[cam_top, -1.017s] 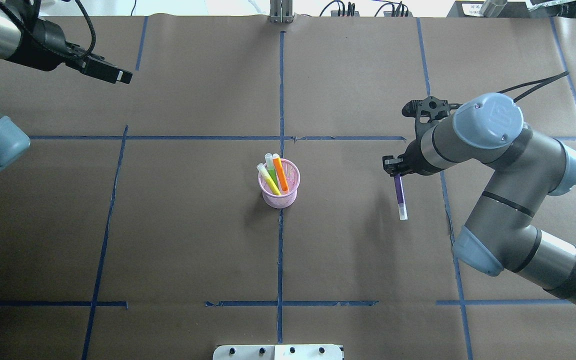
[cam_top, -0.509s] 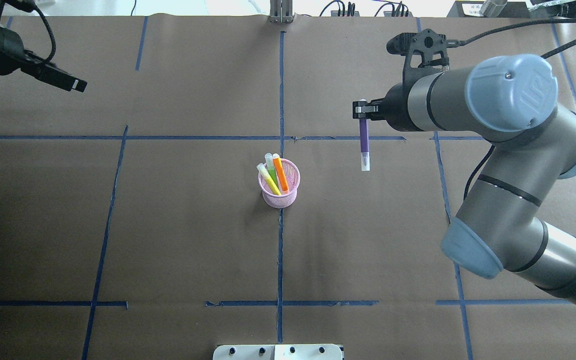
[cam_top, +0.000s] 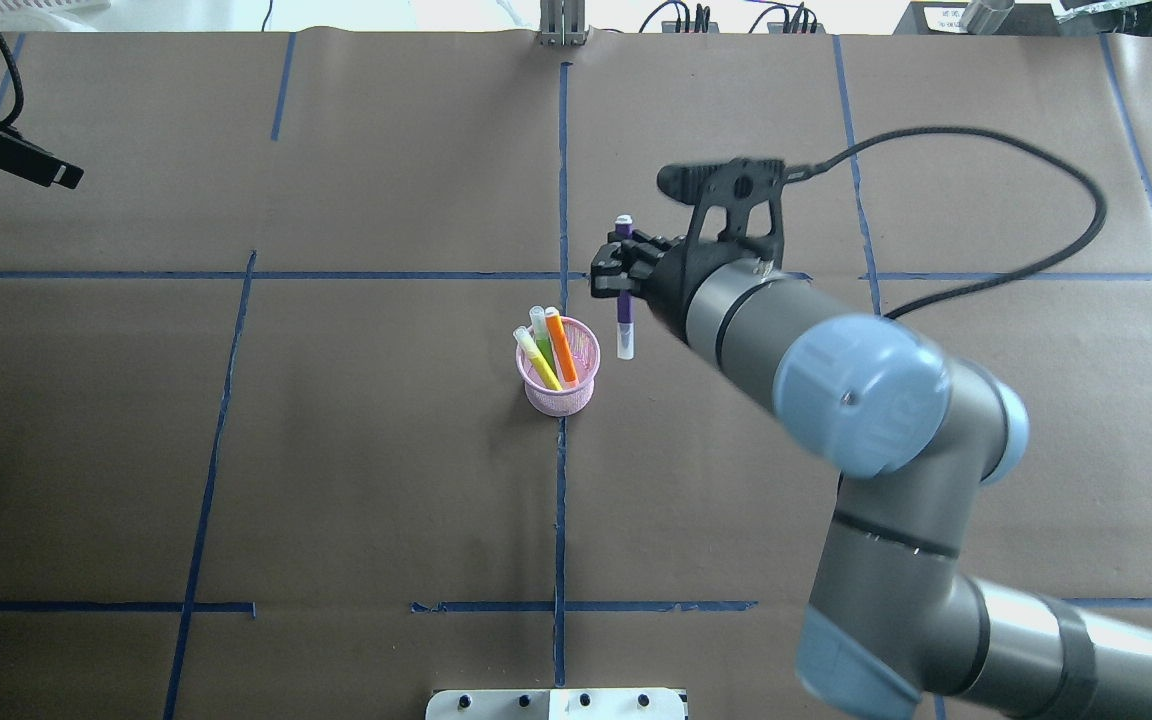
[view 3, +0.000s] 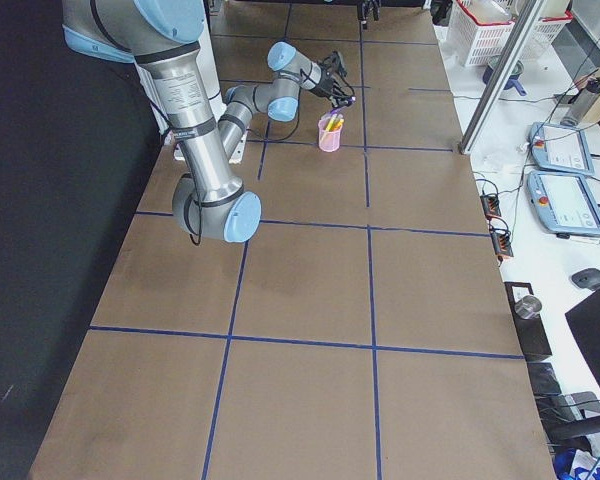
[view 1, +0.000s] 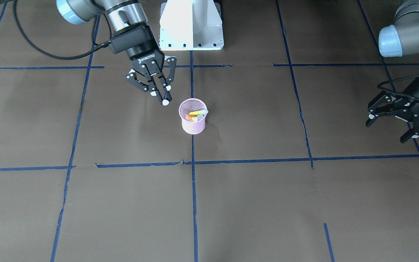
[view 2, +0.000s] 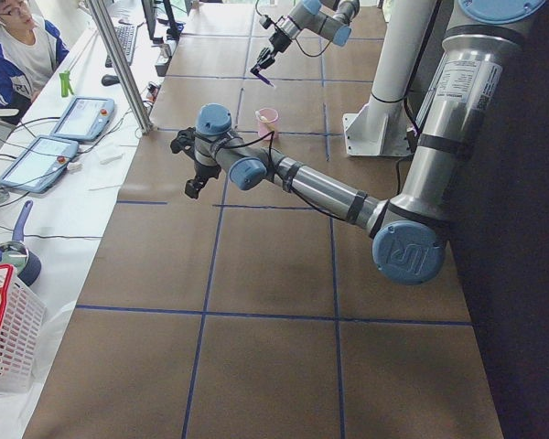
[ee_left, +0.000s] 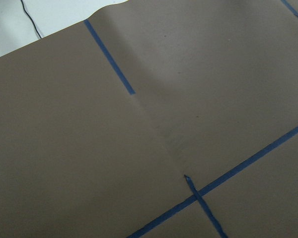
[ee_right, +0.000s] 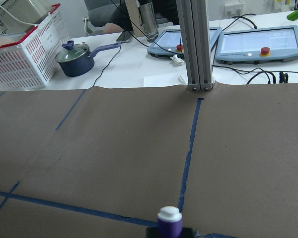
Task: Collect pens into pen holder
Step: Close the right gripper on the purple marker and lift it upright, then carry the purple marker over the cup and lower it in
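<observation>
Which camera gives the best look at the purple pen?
The overhead exterior view: the purple pen shows nearly full length in the right gripper, near the pen holder. Front-facing shows mainly its pale tip, the right wrist one end, the side views a speck, the left wrist nothing.

Overhead: behind my shoulders, looking down; pen holder [cam_top: 561, 400] mid-frame.
Front: faces me, steeply down; my base [view 1: 191, 25] at top centre.
Sides: far off, from either table end; both share the pen holder.
Wrists: close above the table [ee_left: 89, 148].
</observation>
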